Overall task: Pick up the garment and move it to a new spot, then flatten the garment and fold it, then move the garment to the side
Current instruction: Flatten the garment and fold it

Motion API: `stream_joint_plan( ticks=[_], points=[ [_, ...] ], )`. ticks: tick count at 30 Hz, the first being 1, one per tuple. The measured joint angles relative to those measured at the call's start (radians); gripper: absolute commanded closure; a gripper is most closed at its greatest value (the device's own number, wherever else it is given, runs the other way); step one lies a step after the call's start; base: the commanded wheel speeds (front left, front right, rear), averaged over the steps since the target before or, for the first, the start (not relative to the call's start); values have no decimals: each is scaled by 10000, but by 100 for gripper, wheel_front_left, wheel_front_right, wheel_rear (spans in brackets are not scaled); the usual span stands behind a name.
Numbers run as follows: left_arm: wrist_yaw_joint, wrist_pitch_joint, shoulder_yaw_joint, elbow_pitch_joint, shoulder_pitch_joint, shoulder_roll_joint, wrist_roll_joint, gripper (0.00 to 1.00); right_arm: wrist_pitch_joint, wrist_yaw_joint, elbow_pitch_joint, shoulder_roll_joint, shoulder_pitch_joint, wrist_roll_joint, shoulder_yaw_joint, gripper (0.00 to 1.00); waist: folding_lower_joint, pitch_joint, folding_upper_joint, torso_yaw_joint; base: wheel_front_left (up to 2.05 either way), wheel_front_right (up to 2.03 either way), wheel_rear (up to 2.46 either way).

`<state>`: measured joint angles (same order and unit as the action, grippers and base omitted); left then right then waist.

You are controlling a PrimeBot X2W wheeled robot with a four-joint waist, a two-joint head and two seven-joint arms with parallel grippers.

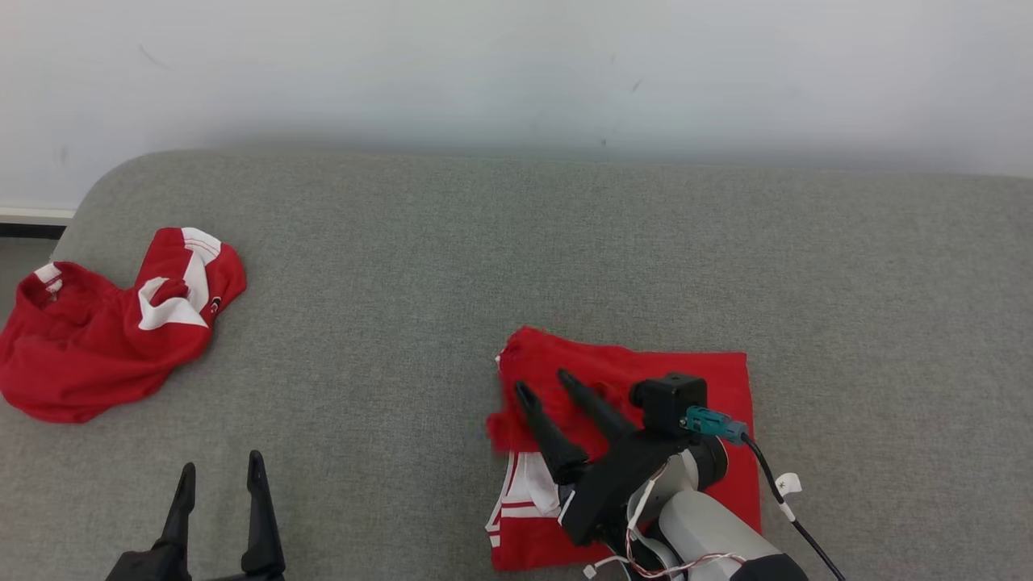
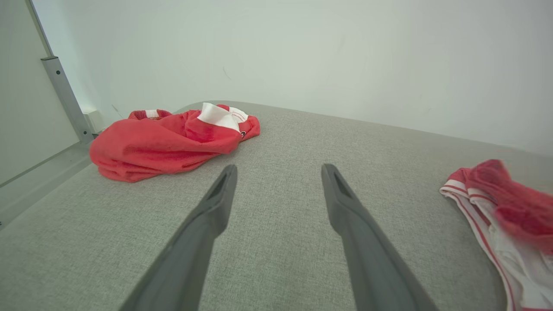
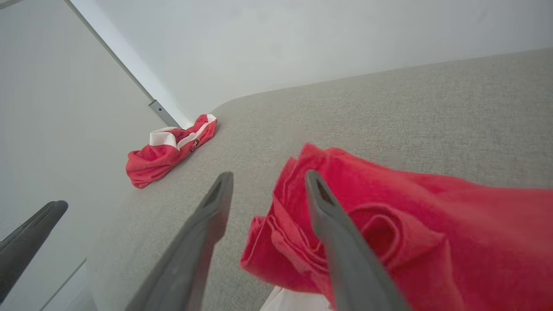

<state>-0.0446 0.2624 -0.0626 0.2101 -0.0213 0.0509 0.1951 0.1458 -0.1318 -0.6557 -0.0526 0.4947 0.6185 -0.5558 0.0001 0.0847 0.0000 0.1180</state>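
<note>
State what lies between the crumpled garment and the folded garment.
Only bare grey surface separates the crumpled garment and the folded garment; the head view shows it.

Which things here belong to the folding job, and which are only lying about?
Job:
folded red garment
right gripper, fingers open over it
grey padded surface

Probably lying about:
crumpled red garment, far left
left gripper, open, holding nothing
</note>
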Motion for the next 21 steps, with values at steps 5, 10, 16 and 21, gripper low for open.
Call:
stream_joint_plan(
  ticks=[5, 10, 16, 21],
  points=[
    [-8, 0, -104, -10, 7, 0, 0, 0, 554, 0, -52, 2, 308, -79, 36, 0, 0, -20, 0, -145, 0, 0, 0],
    [-25, 0, -201, -35, 72, 0, 0, 0, 888, 0, 334, -165, 337, -560, 660, 0, -1, -78, 0, -329, 0, 0, 0],
    [90, 0, -144, -255, 235, -2, 0, 0, 901, 0, 972, -1030, -453, -982, 1762, 0, -1, -180, 0, -515, 0, 0, 0],
    [109, 0, -107, -345, 307, 0, -12, 0, 460, 0, 1266, -1181, -956, -1227, 1985, 0, 0, -223, 0, -540, 0, 0, 0]
  ],
)
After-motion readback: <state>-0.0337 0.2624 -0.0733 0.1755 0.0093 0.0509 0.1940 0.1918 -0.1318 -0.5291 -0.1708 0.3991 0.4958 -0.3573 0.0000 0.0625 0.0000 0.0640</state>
